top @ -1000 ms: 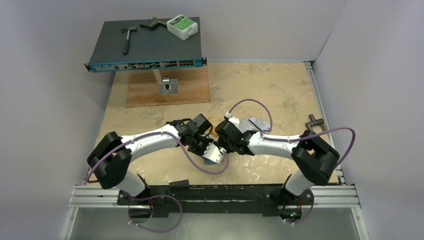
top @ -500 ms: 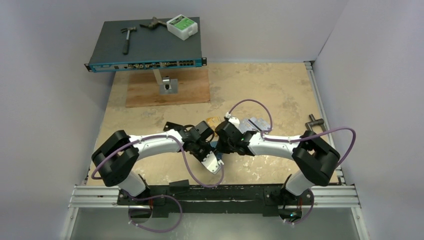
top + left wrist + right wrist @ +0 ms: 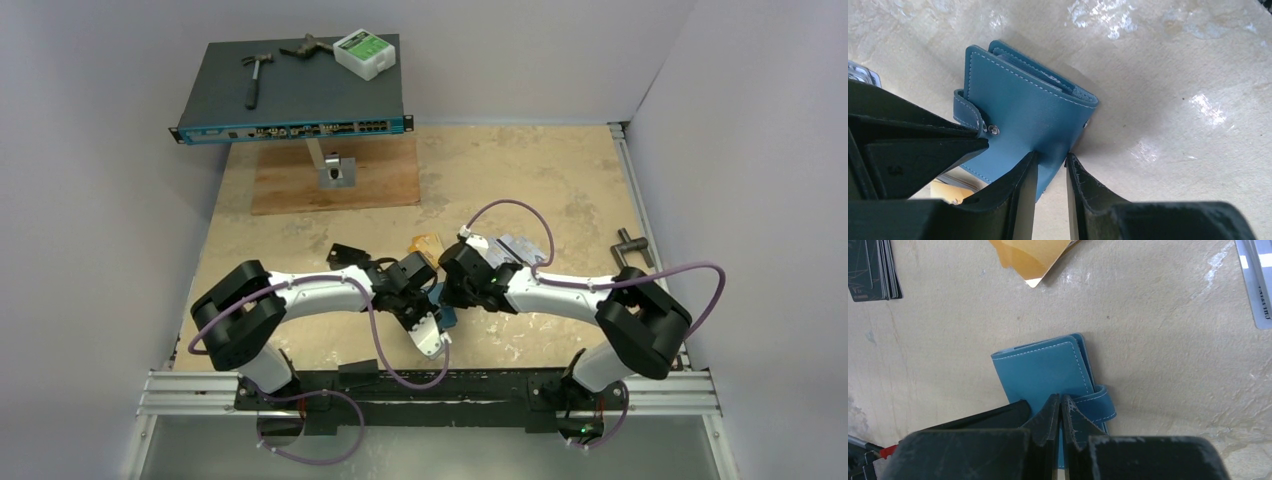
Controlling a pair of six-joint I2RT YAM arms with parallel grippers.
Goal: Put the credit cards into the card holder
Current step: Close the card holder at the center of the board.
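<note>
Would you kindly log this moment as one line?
left gripper astride card holder edge | right gripper shut over it | credit cards not inserted

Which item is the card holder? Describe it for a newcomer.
On the beige speckled tabletop, look near the front edge, where the left gripper and right gripper meet. There lies the teal-blue folded leather card holder with white stitching. Unlike the orange-gold cards and silver-grey cards nearby, it is blue, thick and has a snap strap.
</note>
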